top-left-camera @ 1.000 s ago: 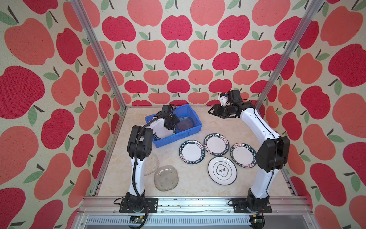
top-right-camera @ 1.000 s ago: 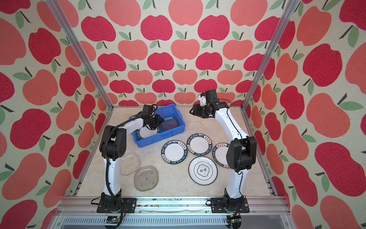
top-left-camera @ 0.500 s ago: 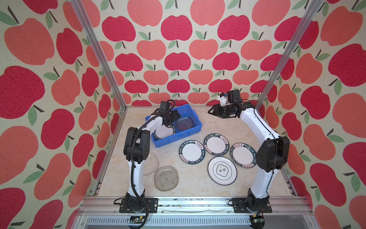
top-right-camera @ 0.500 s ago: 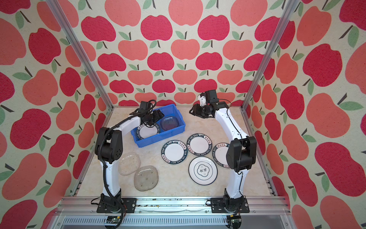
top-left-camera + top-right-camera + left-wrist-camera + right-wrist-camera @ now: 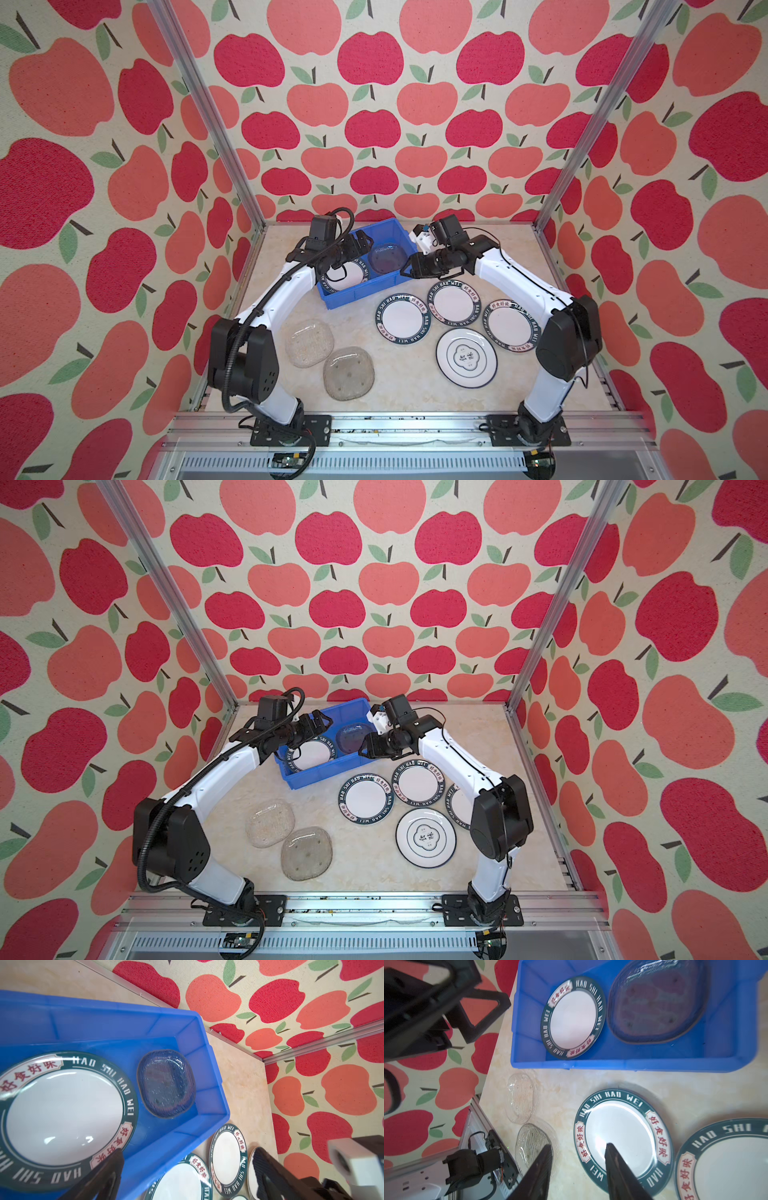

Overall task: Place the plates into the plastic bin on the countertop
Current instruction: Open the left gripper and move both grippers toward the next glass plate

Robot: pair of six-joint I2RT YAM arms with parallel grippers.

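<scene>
Both top views high at the front, looking down on the whole desk (image 5: 405,376), wrist views close, angled down, sharing the blue bin (image 5: 104,1008) (image 5: 612,1065).

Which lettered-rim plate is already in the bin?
The lettered plate inside the blue bin, beside the glass plate; the other three sit out on the countertop.

HAO SHI WEI, red 好食好味: dark rims of round white plates (image 5: 623,1126).

White arm links (image 5: 511,276); black joints (image 5: 567,336); black ribbed cable (image 5: 227,374).
</scene>
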